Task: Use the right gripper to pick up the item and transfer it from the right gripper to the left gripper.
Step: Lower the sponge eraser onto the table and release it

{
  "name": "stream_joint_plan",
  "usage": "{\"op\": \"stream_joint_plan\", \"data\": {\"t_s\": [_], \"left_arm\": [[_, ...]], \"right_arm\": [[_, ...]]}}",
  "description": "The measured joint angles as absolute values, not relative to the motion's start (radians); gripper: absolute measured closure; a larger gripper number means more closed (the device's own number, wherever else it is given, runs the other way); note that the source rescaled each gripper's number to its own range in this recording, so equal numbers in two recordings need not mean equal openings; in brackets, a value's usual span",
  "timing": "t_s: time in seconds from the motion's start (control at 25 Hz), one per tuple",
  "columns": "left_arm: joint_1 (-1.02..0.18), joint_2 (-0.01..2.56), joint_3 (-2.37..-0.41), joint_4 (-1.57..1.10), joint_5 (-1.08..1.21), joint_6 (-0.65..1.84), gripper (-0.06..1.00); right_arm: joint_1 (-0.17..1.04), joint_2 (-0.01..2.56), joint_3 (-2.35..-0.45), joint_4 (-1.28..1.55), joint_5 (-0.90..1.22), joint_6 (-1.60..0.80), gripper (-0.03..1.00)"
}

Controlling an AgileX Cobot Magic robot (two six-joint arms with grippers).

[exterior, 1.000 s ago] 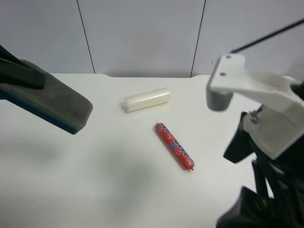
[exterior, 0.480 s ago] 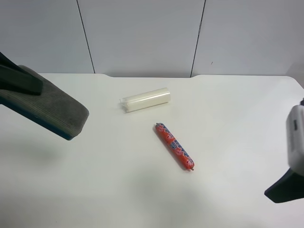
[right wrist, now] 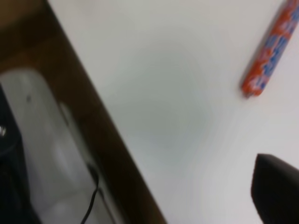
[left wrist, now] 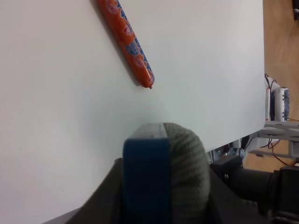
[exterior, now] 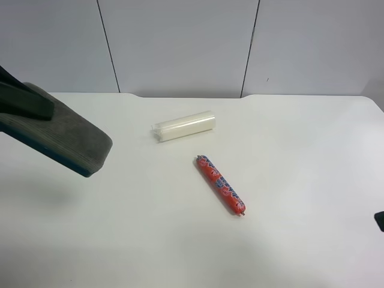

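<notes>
The item [exterior: 66,135], a block with a grey felt top and a blue base, hangs above the table at the exterior high view's left. My left gripper [exterior: 24,99] is shut on it. In the left wrist view the item [left wrist: 163,154] sits end-on between the two dark jaws of the left gripper [left wrist: 164,198]. Of the right gripper, only one dark finger [right wrist: 275,191] shows in the right wrist view, with nothing against it. A dark sliver of the right arm [exterior: 380,221] shows at the exterior high view's right edge.
A red printed sausage tube [exterior: 220,184] lies mid-table, also seen as the tube [right wrist: 269,51] and the tube [left wrist: 125,39]. A white translucent roll [exterior: 183,126] lies behind it. The table's edge [right wrist: 110,144] runs past the right wrist camera, with white equipment [right wrist: 42,140] below.
The right arm has drawn back out of the exterior high view to the lower right, leaving only a sliver. The left gripper with the item has hardly moved.
</notes>
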State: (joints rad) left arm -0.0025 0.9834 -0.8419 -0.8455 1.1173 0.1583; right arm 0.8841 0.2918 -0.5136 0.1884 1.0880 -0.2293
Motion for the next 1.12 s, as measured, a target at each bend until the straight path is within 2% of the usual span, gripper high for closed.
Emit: {"op": "stream_joint_plan", "data": {"t_s": [0.44, 1.12], "left_arm": [[-0.002, 0.983, -0.842, -0.845, 1.117, 0.158, 0.91], [-0.002, 0.983, -0.842, -0.845, 1.129, 0.158, 0.91]], "right_arm": [[0.884, 0.177, -0.514, 0.03, 1.081, -0.036, -0.02], [0.884, 0.177, -0.514, 0.014, 1.081, -0.029, -0.02]]}}
